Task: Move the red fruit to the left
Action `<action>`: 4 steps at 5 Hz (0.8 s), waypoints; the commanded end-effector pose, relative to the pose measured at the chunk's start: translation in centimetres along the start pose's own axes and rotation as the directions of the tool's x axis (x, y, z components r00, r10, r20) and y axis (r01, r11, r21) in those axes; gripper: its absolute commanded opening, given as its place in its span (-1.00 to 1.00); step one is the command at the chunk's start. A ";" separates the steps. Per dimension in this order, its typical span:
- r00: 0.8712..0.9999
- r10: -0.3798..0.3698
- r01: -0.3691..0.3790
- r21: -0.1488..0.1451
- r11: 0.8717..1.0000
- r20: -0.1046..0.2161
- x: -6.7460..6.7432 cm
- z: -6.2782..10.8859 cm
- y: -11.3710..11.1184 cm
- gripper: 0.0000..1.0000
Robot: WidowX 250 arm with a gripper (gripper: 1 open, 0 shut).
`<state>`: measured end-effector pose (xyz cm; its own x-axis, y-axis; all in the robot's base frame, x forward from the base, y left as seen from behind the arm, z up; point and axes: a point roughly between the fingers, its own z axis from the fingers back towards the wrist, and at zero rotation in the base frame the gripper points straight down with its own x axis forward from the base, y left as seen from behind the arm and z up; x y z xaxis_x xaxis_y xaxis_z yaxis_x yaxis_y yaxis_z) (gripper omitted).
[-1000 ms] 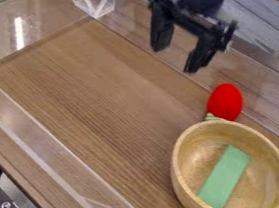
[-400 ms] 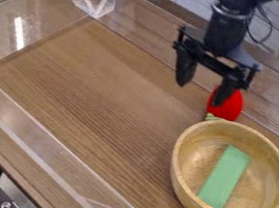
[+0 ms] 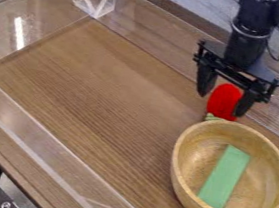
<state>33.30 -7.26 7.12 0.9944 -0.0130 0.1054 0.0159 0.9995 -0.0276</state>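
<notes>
The red fruit (image 3: 226,99) is a small bright red rounded toy lying on the wooden table near the right edge, just behind the bowl. My gripper (image 3: 229,89) hangs straight down over it with its black fingers open, one finger on each side of the fruit. The left fingertip (image 3: 201,88) stands apart from the fruit's side, but the right finger overlaps its right side in the view. The fruit's lower end is partly hidden by the bowl's rim.
A wooden bowl (image 3: 192,146) holding a flat green block (image 3: 230,177) sits at the front right, close under the fruit. Clear plastic walls (image 3: 36,17) fence the table. A clear folded stand (image 3: 90,0) sits at the back left.
The gripper has travelled right and down from the table's back middle to a spot straddling the red fruit. Its fingers stayed open. The fruit and bowl have not moved.
</notes>
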 end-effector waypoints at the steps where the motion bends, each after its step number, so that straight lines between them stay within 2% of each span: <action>1: 0.995 0.011 -0.009 -0.016 1.000 0.102 1.5 1.0 -0.7 1.00; 4: 0.985 0.016 -0.007 -0.052 0.999 0.172 2.5 -0.4 -0.7 1.00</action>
<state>35.31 -8.03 5.80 0.9714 0.0117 0.2373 0.0060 0.9973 -0.0734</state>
